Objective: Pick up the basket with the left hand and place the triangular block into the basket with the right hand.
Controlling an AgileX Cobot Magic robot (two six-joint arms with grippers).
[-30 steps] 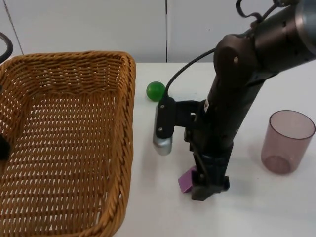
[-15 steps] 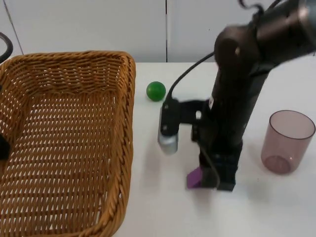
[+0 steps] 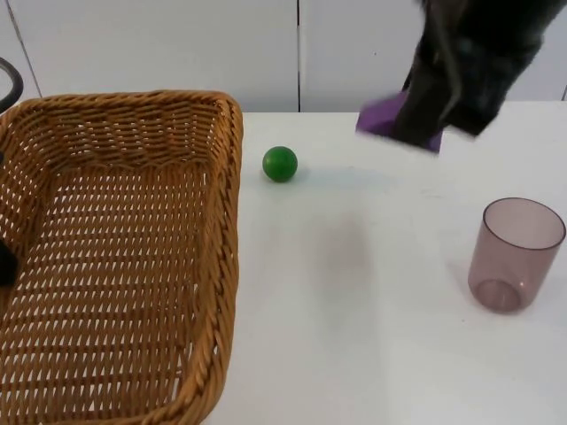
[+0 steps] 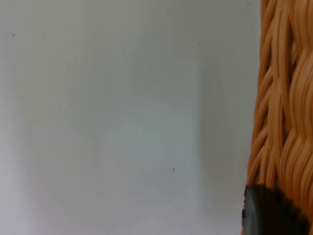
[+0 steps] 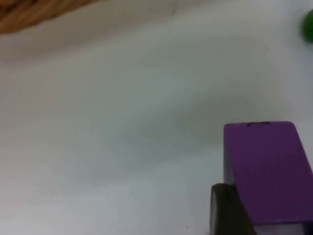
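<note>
Purple block [image 5: 266,171] sits gripped in right gripper [image 3: 416,133], basket [image 3: 115,257] alongside.

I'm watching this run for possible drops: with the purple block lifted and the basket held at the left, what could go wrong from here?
The right gripper carries the purple block high above the table; a slip would drop it outside the basket. The green ball lies between them and could be knocked if the arm travels low. The left gripper grips the basket's rim only, so it might tilt.

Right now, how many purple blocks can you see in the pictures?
1. The purple triangular block is held in the right gripper, lifted above the white table, right of the green ball. The wicker basket hides nothing visible.
</note>
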